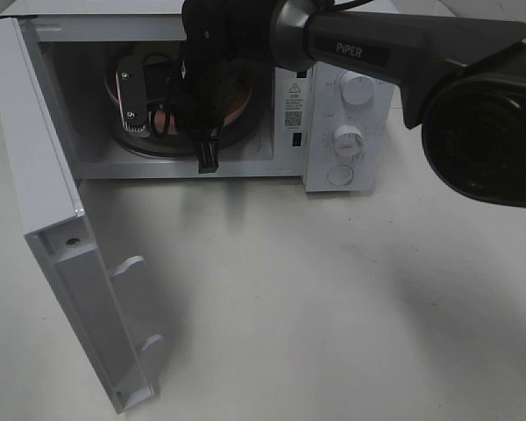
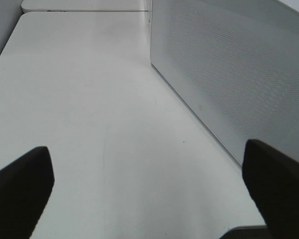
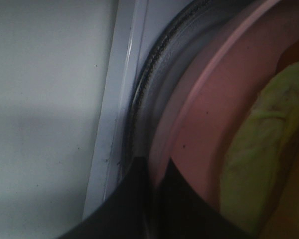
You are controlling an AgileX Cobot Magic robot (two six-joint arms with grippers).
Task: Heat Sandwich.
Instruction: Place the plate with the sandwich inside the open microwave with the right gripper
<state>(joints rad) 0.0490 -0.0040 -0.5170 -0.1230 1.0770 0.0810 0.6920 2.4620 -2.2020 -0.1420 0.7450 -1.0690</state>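
The sandwich lies on a round pink plate, with pale green lettuce showing at its edge. The plate rests on the glass turntable inside the open microwave. My right gripper is shut on the plate's rim. In the exterior high view the right arm reaches into the oven cavity; its gripper sits at the cavity's front and hides the sandwich, leaving only a strip of plate visible. My left gripper hangs open over bare table beside the microwave's perforated side wall, holding nothing.
The microwave door stands swung wide to the left, jutting out toward the table's front. Two dials and a round button sit on the control panel to the right of the cavity. White tabletop stretches in front.
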